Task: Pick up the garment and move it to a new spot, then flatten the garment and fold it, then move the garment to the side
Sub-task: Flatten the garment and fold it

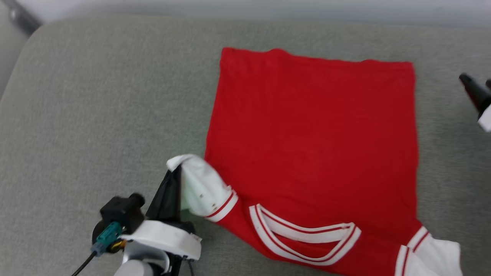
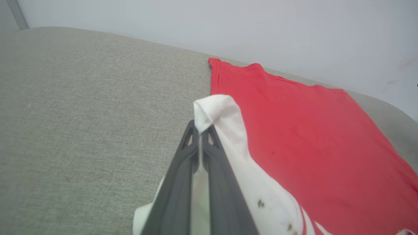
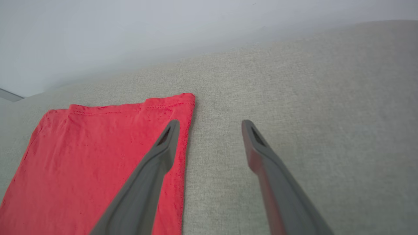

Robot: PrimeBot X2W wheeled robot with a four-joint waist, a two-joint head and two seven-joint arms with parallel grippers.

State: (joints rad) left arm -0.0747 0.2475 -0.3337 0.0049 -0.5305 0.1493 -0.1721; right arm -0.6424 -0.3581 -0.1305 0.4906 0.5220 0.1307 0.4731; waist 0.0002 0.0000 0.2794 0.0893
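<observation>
Red shirt (image 1: 310,130) lay flat on grey cushion (image 1: 96,115), collar nearest the robot. Fingers of left gripper (image 2: 200,130) were pressed together, pinching the raised white sleeve (image 1: 201,188). Fingers of right gripper (image 3: 210,125) were spread, empty, by the far hem corner. Likely sleeve fold: carry it low over the red, lay flat, don't drag.
</observation>
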